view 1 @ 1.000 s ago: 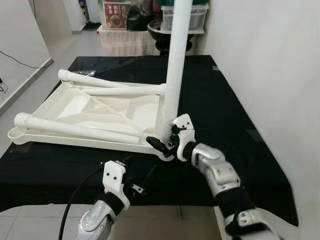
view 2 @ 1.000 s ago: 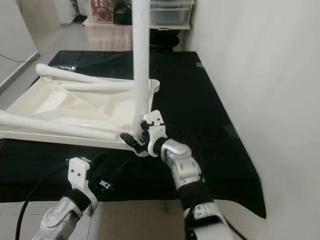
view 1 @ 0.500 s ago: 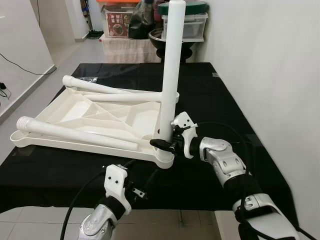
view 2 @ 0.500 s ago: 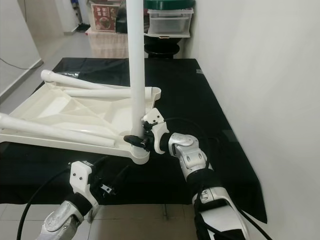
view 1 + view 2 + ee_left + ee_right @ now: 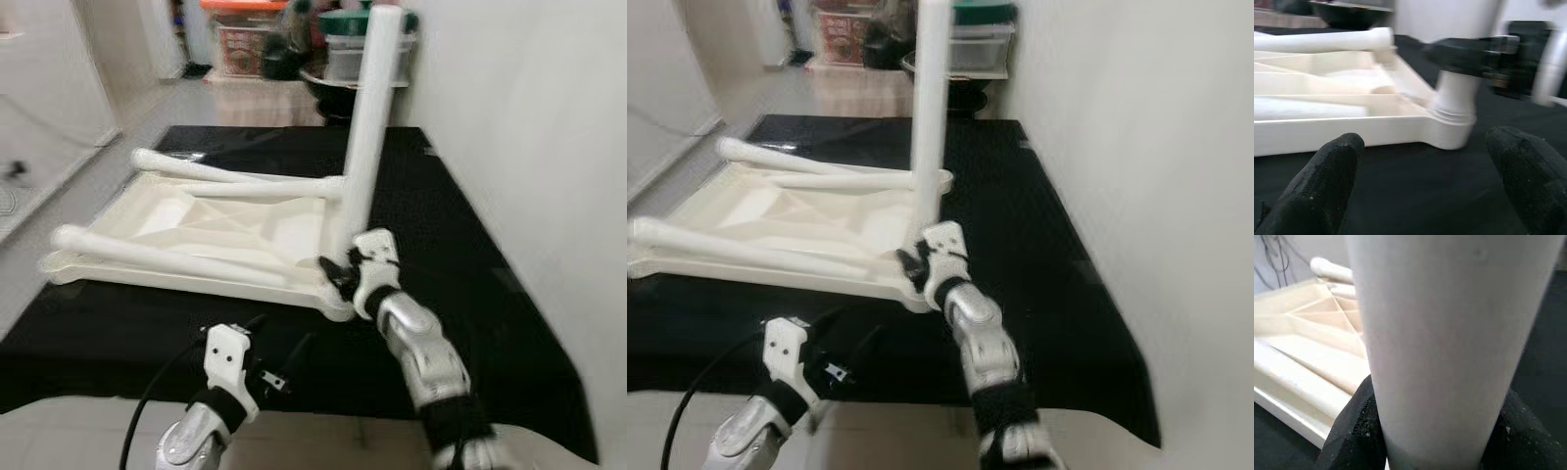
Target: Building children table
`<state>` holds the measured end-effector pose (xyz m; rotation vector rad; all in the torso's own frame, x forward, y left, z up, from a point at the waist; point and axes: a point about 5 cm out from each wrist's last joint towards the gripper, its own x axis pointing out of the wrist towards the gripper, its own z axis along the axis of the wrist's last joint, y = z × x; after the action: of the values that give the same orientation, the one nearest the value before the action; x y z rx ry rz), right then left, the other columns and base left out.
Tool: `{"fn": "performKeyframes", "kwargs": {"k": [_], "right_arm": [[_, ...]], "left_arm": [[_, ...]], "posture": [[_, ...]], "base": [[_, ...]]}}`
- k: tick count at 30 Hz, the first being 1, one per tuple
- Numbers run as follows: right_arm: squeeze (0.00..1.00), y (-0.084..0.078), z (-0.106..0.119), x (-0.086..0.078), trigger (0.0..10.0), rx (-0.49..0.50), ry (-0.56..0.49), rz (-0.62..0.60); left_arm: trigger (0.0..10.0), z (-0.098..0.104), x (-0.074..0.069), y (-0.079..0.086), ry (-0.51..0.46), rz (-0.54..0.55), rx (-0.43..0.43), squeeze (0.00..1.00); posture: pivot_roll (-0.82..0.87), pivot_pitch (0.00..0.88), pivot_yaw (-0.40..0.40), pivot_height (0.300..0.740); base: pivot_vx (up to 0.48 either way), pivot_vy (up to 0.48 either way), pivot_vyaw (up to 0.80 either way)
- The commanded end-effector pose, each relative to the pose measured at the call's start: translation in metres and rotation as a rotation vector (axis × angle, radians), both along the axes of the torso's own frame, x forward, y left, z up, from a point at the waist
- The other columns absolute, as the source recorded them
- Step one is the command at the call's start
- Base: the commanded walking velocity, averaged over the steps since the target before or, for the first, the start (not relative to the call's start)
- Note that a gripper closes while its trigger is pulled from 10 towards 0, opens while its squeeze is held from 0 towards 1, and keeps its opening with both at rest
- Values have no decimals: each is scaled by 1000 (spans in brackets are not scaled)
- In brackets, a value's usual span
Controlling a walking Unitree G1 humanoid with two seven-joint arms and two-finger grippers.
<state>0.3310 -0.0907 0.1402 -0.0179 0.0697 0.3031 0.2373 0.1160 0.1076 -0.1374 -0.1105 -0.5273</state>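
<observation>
**Right gripper clamped low on the standing leg; left gripper apart in front**

Since half a second ago our view has swung and blurred, so we put the shift down to the camera; the right forearm, however, now rises more steeply from below toward the leg. We find the white tabletop [image 5: 196, 230] lying upside down on the black mat [image 5: 460, 245], with three loose legs [image 5: 167, 257] laid across its underside. One leg [image 5: 367, 127] stands upright in the corner socket [image 5: 1452, 129] nearest us. Our right gripper [image 5: 343, 276] is closed around the base of that upright leg, just above the socket; its fingers [image 5: 1352, 431] press either side of the tube. Our left gripper [image 5: 279, 377] hovers over the mat in front of the same corner, fingers [image 5: 1327, 171] spread wide and touching nothing. Storage boxes [image 5: 367, 49] sit beyond the mat's far edge.
</observation>
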Motion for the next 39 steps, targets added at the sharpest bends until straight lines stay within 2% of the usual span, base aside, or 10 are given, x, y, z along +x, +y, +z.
{"fn": "performKeyframes", "kwargs": {"k": [1, 5, 6, 9, 10, 18, 19, 31, 32, 39], "right_arm": [[0, 0, -23, -5, 0, -20, 113, -8], [0, 9, -14, 5, 0, -23, 89, 58], [0, 11, -11, 8, 2431, -34, 81, 72], [0, 12, -9, 9, 2431, -42, 76, 77], [1000, 20, -1, 11, 10000, -9, 57, 156], [949, 27, 27, 17, 10000, -3, -26, 526], [0, 24, 32, 18, 10000, -39, -34, 675], [0, 14, 47, 28, 10000, -113, -19, 972], [0, 13, 47, 29, 0, -115, -16, 982], [0, 4, 45, 31, 0, -115, -13, 1011]], "left_arm": [[10000, 0, 0, -1, 6, -14, 10, 0], [10000, -1, 1, -2, 7, -16, 10, 0], [10000, -1, 2, -2, 6, -14, 10, 0], [10000, -1, 2, -2, 6, -13, 9, 0], [10000, -1, 2, -2, 3, -7, 7, 0], [10000, -1, 4, -3, 4, -8, 6, 0], [10000, -1, 4, -3, 4, -9, 5, 0], [10000, -1, 4, -4, 4, -7, 10, 0], [10000, -1, 4, -4, 4, -7, 10, 0], [10000, -2, 3, -4, 6, -9, 9, 0]], "posture": [[24, 69, -17, 740], [26, 65, -25, 740], [27, 64, -28, 740], [27, 63, -29, 740], [29, 60, -30, 740], [29, 53, -29, 740], [29, 52, -28, 740], [43, 46, -31, 740], [43, 46, -30, 740], [36, 46, -26, 740]], "base": [[0, 0, 0], [0, 0, 0], [0, 0, 0], [0, 0, 0], [0, 0, 0], [0, 0, 0], [0, 0, 0], [0, 0, 0], [0, 0, 0], [0, 0, 0]]}}
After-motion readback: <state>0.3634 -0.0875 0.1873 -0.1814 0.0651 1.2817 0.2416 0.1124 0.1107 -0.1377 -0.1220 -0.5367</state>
